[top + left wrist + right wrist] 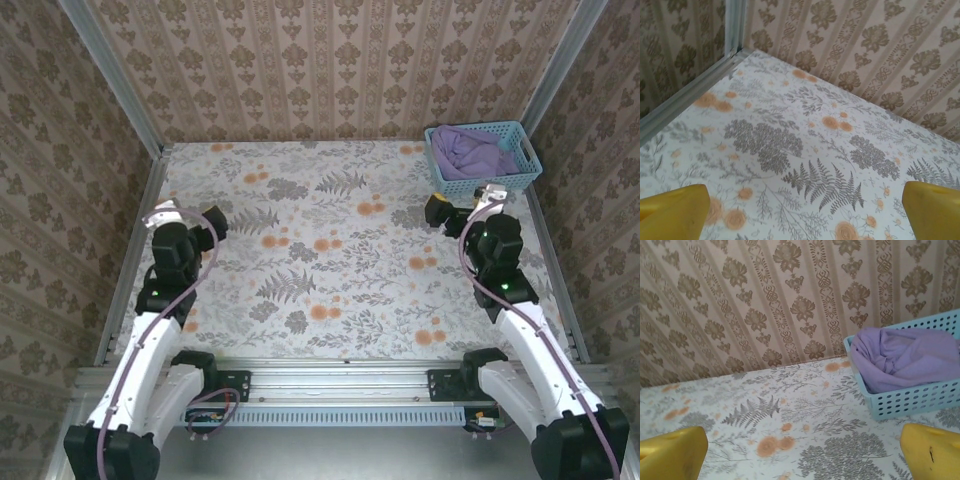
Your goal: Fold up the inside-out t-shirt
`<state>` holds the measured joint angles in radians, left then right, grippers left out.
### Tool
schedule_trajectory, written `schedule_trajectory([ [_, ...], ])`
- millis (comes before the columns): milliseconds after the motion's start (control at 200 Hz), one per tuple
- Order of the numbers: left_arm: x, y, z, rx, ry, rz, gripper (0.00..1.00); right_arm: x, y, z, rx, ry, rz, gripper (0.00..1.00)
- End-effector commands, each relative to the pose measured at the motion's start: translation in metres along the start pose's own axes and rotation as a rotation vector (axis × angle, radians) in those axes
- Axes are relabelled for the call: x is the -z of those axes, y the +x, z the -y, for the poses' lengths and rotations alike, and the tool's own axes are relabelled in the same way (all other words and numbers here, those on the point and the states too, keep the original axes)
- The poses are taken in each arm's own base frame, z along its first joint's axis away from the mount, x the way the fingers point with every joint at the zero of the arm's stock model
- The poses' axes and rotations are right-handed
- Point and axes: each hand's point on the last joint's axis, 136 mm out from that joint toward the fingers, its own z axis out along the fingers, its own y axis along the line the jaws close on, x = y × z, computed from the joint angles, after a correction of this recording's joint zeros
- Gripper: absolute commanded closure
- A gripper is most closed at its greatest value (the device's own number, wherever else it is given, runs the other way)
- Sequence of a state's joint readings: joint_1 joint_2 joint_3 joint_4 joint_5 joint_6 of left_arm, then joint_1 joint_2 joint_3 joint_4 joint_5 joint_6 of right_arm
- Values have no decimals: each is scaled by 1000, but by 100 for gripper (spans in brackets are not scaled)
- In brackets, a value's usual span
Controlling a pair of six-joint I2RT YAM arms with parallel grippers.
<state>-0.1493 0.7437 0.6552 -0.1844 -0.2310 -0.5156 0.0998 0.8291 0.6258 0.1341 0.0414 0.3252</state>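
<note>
You have not started: the shirt (468, 150) lies bunched in the basket (530, 157) at the far right corner, with nothing lifted out, spread or folded. The left gripper (805, 212) and right gripper (802, 455) hang spread wide over the table (330, 200), holding nothing. The bunching hides lettering, sleeves and seams, so you cannot tell which face is out

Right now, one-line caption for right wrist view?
Open right pincer faces crumpled lavender cloth t-shirt in light-blue perforated plastic basket on floral-print table.
</note>
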Motion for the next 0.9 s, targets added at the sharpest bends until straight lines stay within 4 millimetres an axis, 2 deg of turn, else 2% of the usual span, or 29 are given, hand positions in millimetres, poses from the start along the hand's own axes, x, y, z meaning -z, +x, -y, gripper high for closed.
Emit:
schedule_trajectory([
  [0, 12, 22, -15, 97, -30, -102, 0, -8, 24, 11, -123, 50, -93, 0],
  [100, 14, 25, -3, 69, 36, -119, 0, -26, 20, 4, -77, 37, -139, 0],
  [195, 9, 43, 16, -20, 89, -213, 0, -52, 20, 6, -41, 81, -220, 0],
  [330, 6, 69, 38, -139, 154, -274, 0, -86, 16, 20, 4, 210, -283, 0],
  [460, 2, 89, 45, -190, 191, -311, 0, -117, 12, 49, 56, 398, -307, 0],
  [630, -4, 96, 47, -220, 193, -341, 0, -163, 13, 89, 115, 584, -394, 0],
  [745, -5, 99, 48, -218, 202, -346, 0, -189, 25, 122, 127, 688, -459, 0],
  [895, -7, 102, 49, -223, 202, -357, 0, -212, 41, 157, 124, 766, -504, 0],
])
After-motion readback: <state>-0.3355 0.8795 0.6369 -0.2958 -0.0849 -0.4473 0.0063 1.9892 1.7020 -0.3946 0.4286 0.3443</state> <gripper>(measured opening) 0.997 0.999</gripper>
